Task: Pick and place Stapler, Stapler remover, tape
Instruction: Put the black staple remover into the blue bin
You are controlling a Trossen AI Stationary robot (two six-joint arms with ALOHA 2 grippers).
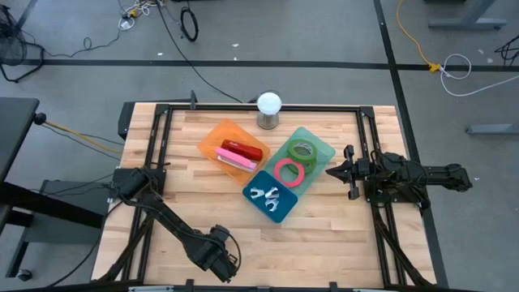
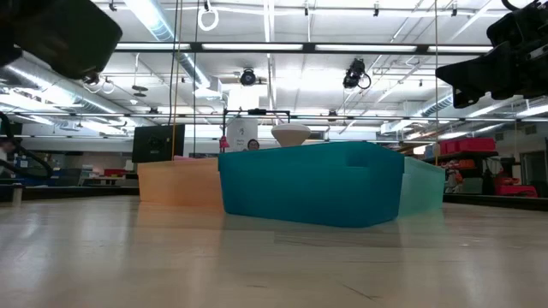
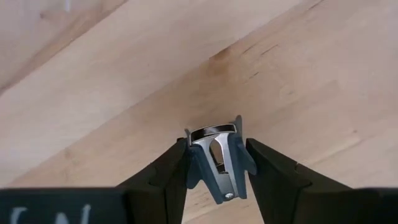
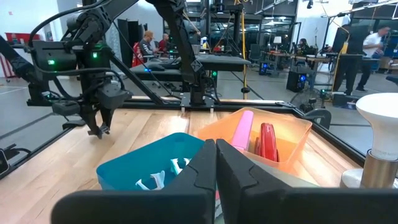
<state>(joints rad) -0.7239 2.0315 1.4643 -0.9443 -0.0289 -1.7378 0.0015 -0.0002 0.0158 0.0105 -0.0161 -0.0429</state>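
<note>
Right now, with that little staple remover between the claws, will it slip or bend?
Probably stiff: the staple remover looks like metal and hard plastic. Its smooth, narrow sides could twist or slip between the left gripper's fingers. It seems small and light.

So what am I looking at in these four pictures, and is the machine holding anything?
Two robot arms work at a wooden table. One picture looks straight down, one looks level across the tabletop, and two come from cameras on the arms' wrists. In the middle sit three bins: an orange bin with a red stapler and a pink one, a green bin with tape rolls, and a blue bin with staple removers. The left gripper is closed around a staple remover at the table's near edge. The right gripper waits shut beside the bins.
</note>
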